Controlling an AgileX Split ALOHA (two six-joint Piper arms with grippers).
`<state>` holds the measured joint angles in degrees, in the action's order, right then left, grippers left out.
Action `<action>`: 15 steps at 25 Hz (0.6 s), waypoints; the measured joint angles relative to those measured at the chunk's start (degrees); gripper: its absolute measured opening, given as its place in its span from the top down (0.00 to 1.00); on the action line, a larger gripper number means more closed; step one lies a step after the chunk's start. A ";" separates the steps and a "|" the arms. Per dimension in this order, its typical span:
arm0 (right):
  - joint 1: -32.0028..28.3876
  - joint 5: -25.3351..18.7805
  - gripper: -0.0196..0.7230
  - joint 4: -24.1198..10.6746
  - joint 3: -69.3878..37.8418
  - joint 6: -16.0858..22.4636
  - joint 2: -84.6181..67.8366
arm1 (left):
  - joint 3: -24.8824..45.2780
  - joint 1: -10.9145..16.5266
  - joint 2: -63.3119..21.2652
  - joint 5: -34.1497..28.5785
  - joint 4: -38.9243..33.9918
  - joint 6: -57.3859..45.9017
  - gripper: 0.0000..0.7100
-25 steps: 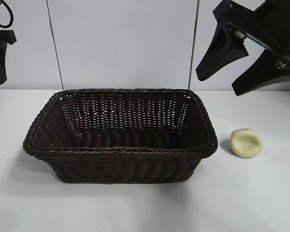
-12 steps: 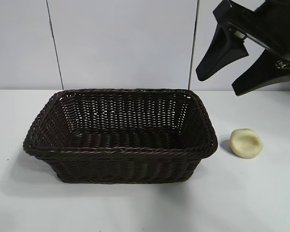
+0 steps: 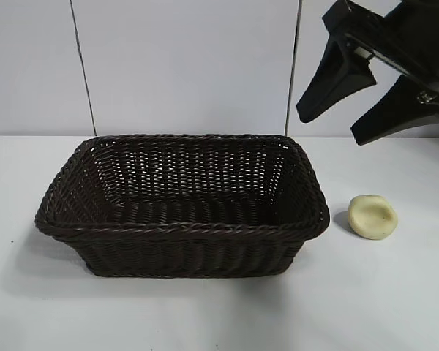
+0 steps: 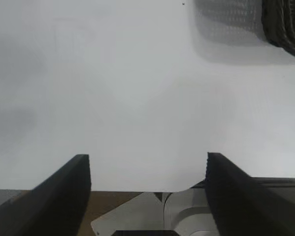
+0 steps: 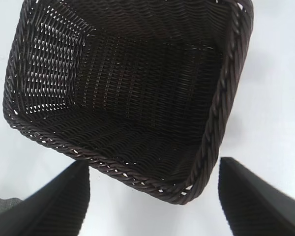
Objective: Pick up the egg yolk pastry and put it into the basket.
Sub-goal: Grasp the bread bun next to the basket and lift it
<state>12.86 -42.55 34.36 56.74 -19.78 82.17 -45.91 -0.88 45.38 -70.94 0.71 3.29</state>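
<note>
The egg yolk pastry (image 3: 373, 216), a small pale yellow lump with a dent on top, lies on the white table just right of the basket (image 3: 183, 228). The basket is dark brown wicker and holds nothing. My right gripper (image 3: 331, 129) hangs open high above the table, over the gap between the basket's right end and the pastry. In its wrist view, the right gripper (image 5: 153, 163) frames a corner of the basket (image 5: 214, 113); the pastry is out of that view. My left gripper (image 4: 147, 157) is open over bare table, out of the exterior view.
A white tabletop (image 3: 219, 314) runs around the basket, with a panelled wall (image 3: 183, 66) behind. The left wrist view catches one corner of the basket (image 4: 285, 24) and the table's edge near the left arm's base.
The left gripper, seen at the exterior view's left edge a second ago, has gone out of that view. The right gripper, basket and pastry have not moved.
</note>
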 joint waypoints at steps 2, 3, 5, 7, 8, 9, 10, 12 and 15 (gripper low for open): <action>0.00 -0.12 0.26 0.00 0.00 0.00 0.00 | 3.10 0.00 -6.41 -0.29 0.00 0.00 0.31; 0.00 -0.20 0.26 0.00 0.00 0.00 0.00 | 4.64 0.00 -9.45 -0.08 0.00 0.00 0.31; 0.00 -0.47 0.26 0.00 0.00 0.00 0.00 | 7.57 0.00 -14.51 1.13 0.00 0.00 0.31; 0.00 -0.47 0.26 0.00 0.00 0.00 0.00 | 10.24 0.00 -18.76 3.09 0.00 0.00 0.31; 0.00 -0.54 0.26 0.00 0.00 0.00 0.00 | 11.70 0.00 -20.71 3.87 0.05 -0.05 0.31; 0.00 -0.54 0.26 0.00 0.00 0.00 0.00 | 12.92 0.00 -22.37 4.74 0.28 -0.05 0.31; 0.00 -0.54 0.26 0.00 0.00 0.00 0.00 | 14.41 0.00 -23.73 5.34 0.71 -0.05 0.31; 0.00 -0.59 0.26 0.00 0.00 0.00 0.00 | 17.25 0.00 -25.28 5.98 1.96 -0.05 0.31; 0.00 -0.59 0.26 0.00 0.00 0.00 0.00 | 18.19 0.00 -25.66 6.55 2.62 -0.05 0.31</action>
<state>12.86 -43.14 34.36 56.74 -19.78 82.17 -27.72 -0.88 19.72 -64.39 3.33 3.24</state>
